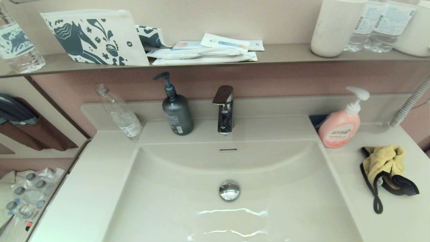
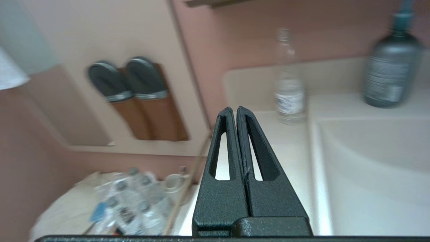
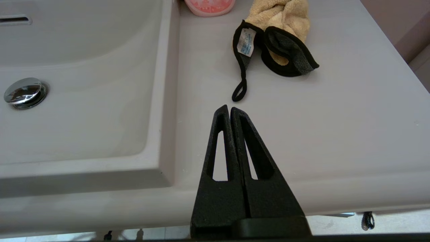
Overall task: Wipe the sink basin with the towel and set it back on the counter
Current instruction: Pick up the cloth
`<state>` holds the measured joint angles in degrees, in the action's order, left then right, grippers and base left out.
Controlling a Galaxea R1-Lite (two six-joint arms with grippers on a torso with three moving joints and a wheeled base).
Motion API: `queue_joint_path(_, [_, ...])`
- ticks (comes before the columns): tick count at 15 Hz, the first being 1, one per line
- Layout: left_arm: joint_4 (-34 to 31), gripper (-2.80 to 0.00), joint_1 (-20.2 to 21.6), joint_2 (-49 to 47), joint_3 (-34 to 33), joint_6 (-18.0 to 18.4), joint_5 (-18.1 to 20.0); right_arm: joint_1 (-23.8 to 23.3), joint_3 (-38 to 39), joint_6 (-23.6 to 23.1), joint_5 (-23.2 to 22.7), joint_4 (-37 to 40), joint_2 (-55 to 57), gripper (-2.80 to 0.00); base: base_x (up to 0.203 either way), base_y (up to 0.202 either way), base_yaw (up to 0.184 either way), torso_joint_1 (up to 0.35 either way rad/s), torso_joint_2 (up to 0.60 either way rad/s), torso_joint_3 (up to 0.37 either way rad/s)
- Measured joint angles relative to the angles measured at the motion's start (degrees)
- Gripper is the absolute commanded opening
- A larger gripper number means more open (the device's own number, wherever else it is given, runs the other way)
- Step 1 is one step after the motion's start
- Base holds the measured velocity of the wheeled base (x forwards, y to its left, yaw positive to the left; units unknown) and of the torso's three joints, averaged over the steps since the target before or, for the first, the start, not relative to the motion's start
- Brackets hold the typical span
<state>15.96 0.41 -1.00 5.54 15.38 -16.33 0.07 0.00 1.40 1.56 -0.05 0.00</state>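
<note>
The mustard-yellow towel point(image 1: 384, 164) with black edging lies crumpled on the counter point(image 1: 396, 218) right of the sink basin point(image 1: 174, 201), its thin black loop point(image 3: 239, 90) trailing toward me. The basin is off-white, with a chrome drain plug point(image 1: 229, 190) and a slot overflow point(image 1: 228, 150). My right gripper point(image 3: 229, 109) is shut and empty, hovering over the counter's front part, just short of the loop, with the towel point(image 3: 282, 30) further ahead. My left gripper point(image 2: 234, 110) is shut and empty, over the counter point(image 2: 292, 148) left of the basin. Neither gripper shows in the head view.
A pink soap bottle point(image 1: 340, 126) stands just behind the towel. A grey pump bottle point(image 1: 176, 111), a chrome faucet point(image 1: 224, 109) and a leaning clear plastic bottle point(image 1: 121, 112) line the back rim. A wall shelf point(image 1: 285, 53) hangs above. Bottled water point(image 1: 28, 195) sits low at the left.
</note>
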Motion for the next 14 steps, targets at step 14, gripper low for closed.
queue_joint_path(14, [-15.8,-2.8,0.0,1.1,-5.5,-11.3,16.8,0.0,0.0,0.0,0.0,0.0,0.0,-2.8,0.0,0.0,0.0,0.0,0.0,0.0])
